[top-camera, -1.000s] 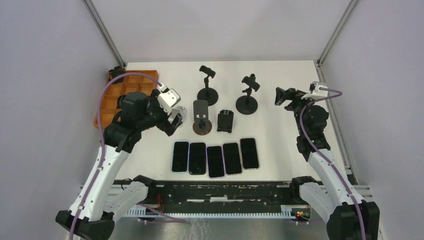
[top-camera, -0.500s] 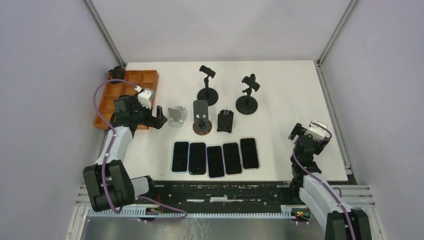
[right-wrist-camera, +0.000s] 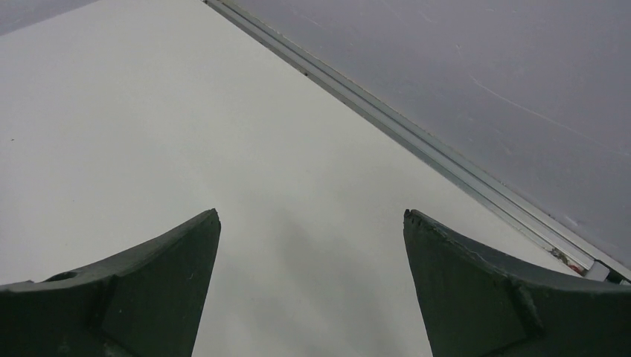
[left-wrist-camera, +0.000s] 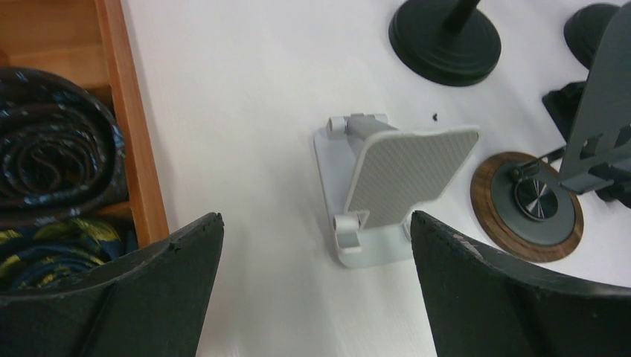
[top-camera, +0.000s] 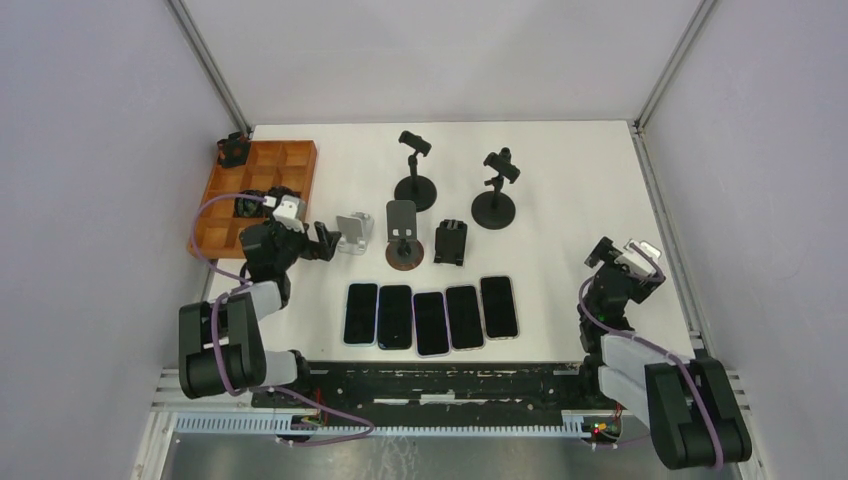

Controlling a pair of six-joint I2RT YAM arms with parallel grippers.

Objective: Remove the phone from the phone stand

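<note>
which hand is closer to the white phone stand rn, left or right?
Left. The left hand sits open just left of the white stand, fingers pointing at it. The right hand is far off by the right edge of the table, also open.

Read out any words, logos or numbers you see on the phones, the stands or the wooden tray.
No readable text anywhere.
The five phones show only blank dark faces.
The white stand and the wooden tray carry no visible lettering.
</note>
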